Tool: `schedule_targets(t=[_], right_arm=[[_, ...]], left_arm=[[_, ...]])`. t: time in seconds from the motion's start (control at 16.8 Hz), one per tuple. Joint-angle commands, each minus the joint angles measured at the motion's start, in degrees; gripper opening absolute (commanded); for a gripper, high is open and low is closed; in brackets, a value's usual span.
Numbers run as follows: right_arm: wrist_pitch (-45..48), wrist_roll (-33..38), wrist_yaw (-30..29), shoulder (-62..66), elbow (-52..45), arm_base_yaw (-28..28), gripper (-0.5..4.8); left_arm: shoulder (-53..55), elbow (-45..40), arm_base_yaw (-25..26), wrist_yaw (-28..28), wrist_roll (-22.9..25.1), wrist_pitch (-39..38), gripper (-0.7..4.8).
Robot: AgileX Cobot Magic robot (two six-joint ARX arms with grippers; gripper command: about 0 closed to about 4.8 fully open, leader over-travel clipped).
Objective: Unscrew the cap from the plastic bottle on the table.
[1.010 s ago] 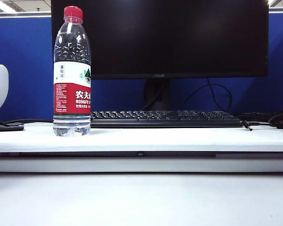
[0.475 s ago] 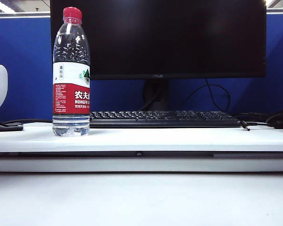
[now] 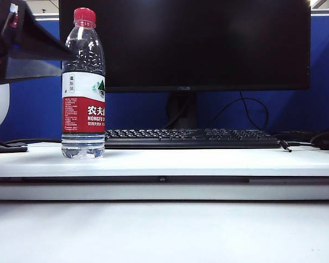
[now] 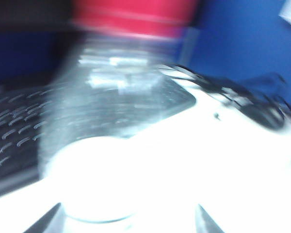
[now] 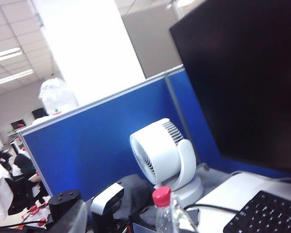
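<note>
Red cap (image 3: 85, 15) remained screwed on the plastic bottle (image 3: 83, 87) near the table's (image 3: 208, 161) left edge; our left tool (image 4: 128, 221) had arrived open beside it, right tool unseen.

The bottle (image 3: 83, 87) label reads "农夫" over "NONGFU"; its smaller print is too fine to read. The monitor (image 3: 184, 44) bezel says "ASUS".

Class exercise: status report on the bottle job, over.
Left gripper open, close on plastic bottle. Right gripper out of view. Cap on, bottle upright on table. Nothing blocking the cap.
</note>
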Motion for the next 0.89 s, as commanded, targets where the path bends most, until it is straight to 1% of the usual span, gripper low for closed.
schedule_targets(t=[0.06,0.12,0.3,0.36,0.48,0.59,0.89], right_arm=[[-0.02,-1.49,1.18,0.00,0.44,1.20,2.30],[-0.02,-1.49,1.16,0.00,0.44,1.20,2.30],[-1.14,-1.46,1.11,-0.02,0.44,1.20,2.31],[-1.70,-1.46,1.11,-0.02,0.44,1.20,2.31],[-3.43,-1.49,1.05,-0.07,0.44,1.20,2.31],[-5.33,-1.49,1.03,-0.04,0.44,1.22,2.30],[-9.31,-2.75,0.92,-0.07,0.44,2.05,2.31]], left_arm=[[1.81,0.17,-1.99,-3.37,6.99,1.16,3.50],[2.95,0.17,-2.36,-4.59,7.43,2.03,3.50],[7.74,0.17,-3.26,-5.51,6.82,7.30,3.50],[9.25,0.17,-3.28,-5.49,6.05,9.33,3.50],[12.35,0.17,-3.32,-5.31,3.02,14.10,3.50],[15.96,0.17,-4.17,-5.27,0.92,20.13,3.50],[24.00,0.26,-9.07,-5.60,0.37,32.33,3.50]])
